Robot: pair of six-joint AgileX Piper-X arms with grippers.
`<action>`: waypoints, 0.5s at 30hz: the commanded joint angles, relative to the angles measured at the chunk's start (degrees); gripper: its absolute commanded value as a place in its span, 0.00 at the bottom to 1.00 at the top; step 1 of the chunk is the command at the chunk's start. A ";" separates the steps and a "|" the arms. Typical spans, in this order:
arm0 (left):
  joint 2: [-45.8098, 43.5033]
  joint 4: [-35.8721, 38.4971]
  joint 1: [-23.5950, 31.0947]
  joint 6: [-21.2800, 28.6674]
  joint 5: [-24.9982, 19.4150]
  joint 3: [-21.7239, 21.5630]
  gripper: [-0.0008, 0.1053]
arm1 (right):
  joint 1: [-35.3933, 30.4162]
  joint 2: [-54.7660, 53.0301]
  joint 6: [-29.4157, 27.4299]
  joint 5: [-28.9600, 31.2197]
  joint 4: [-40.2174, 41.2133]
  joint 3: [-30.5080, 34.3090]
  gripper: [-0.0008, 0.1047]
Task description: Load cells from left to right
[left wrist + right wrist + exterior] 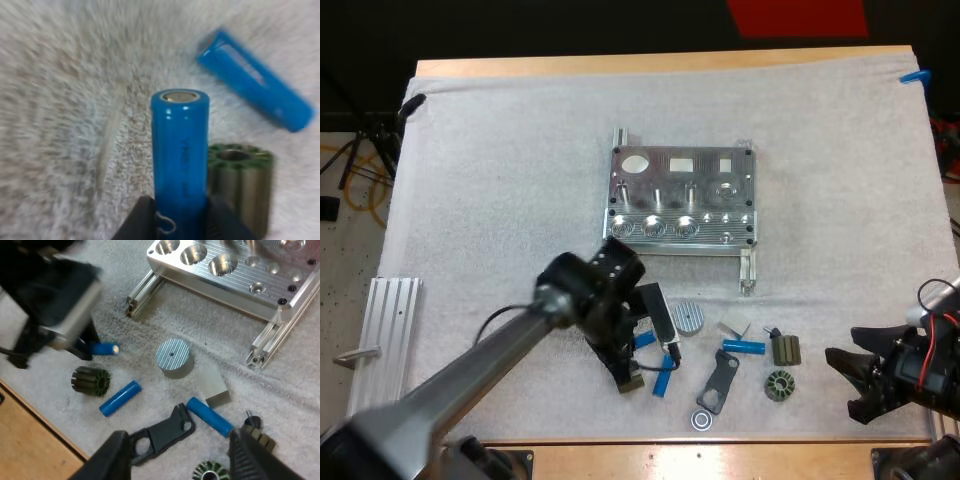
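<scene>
My left gripper (638,343) is shut on a blue cell (180,165), which stands out past the fingertips a little above the mat. Just beyond it sits a dark green ribbed part (241,182), and a second blue cell (254,94) lies farther off. In the right wrist view the held cell (105,348) hangs beside that ribbed part (91,380). The metal fixture (680,200) rests mid-mat with round pockets along its near side. A third blue cell (744,346) lies to the right. My right gripper (842,383) stands open over the mat's near right.
Between the arms lie a grey ribbed disc (689,317), a black bracket (718,382), a bearing ring (700,419), a white block (212,387) and two dark ribbed parts (780,385). An aluminium rail (390,320) lies off the mat's left edge.
</scene>
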 commanded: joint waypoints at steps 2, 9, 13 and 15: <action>-5.43 1.44 -0.16 -0.17 1.22 -0.22 0.01 | 0.05 -0.06 1.68 -0.52 -1.00 -0.58 0.43; -22.62 4.22 -0.16 -0.21 9.51 -0.22 0.01 | 0.21 5.32 2.57 -8.69 -1.58 -1.34 0.43; -27.19 4.86 -0.16 -0.21 9.69 -0.22 0.01 | 0.21 9.96 2.57 -13.63 -3.09 -2.83 0.43; -28.98 4.84 -0.16 -0.21 9.67 -0.22 0.01 | 0.21 13.81 2.57 -15.99 -4.22 -3.96 0.43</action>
